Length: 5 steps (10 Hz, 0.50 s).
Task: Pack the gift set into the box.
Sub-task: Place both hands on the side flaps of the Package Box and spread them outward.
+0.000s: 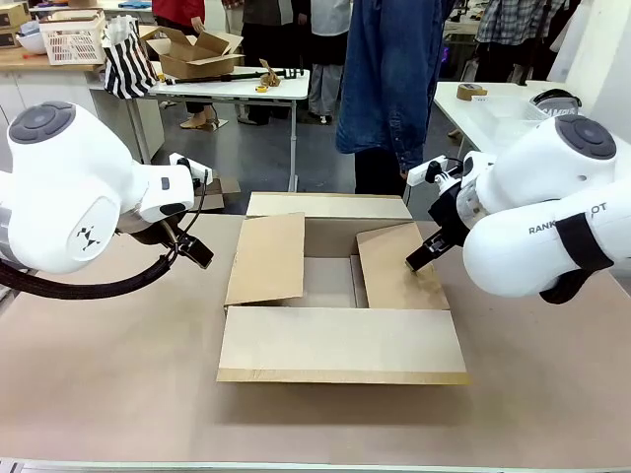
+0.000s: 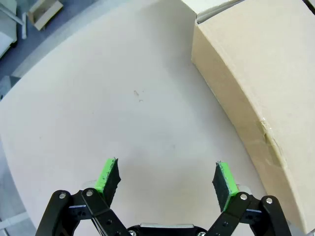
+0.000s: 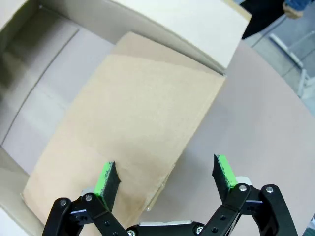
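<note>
The large brown cardboard box [image 1: 340, 340] stands open in the middle of the table, its four flaps spread or leaning inward, and its inside looks bare. The gift set basket is out of view. My left gripper [image 1: 195, 251] hangs open to the left of the box, over bare table; in the left wrist view its open fingers [image 2: 110, 174] frame the tabletop, with the box's side [image 2: 256, 93] on the right. My right gripper [image 1: 419, 258] is open above the box's right flap [image 3: 128, 128], nothing between its pads [image 3: 222, 171].
A person in a blue denim shirt [image 1: 394, 69] stands at the far side behind the box. Behind, a white table [image 1: 237, 84] carries a smaller open carton; to its left are a striped bag and, on a separate counter, a white lattice basket [image 1: 71, 39].
</note>
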Tool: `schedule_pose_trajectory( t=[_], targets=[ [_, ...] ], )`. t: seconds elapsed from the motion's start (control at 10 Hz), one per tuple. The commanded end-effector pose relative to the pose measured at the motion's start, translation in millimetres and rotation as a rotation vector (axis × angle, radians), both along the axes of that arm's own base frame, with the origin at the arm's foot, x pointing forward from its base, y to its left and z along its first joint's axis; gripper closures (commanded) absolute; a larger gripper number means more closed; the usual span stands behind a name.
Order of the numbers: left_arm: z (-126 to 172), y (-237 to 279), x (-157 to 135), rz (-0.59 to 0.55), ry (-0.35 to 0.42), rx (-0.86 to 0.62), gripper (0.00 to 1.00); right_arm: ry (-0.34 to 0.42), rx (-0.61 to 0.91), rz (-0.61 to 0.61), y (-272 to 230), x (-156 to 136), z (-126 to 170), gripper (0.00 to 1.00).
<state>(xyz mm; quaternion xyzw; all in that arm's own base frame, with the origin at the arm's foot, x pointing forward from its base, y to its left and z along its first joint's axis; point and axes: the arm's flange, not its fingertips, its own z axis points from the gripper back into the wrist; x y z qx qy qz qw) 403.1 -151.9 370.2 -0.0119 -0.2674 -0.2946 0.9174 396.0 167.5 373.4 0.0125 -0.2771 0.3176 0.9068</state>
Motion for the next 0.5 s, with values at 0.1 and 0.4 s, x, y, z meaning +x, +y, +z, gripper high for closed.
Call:
schedule_pose_trajectory(
  t=[0.1,0.4],
  targets=[
    [0.2,0.3,0.1,0.0,0.0,0.0,0.0,0.0,0.0,0.0,-0.1,0.0,0.0,0.0],
    [0.2,0.3,0.1,0.0,0.0,0.0,0.0,0.0,0.0,0.0,-0.1,0.0,0.0,0.0]
  ],
)
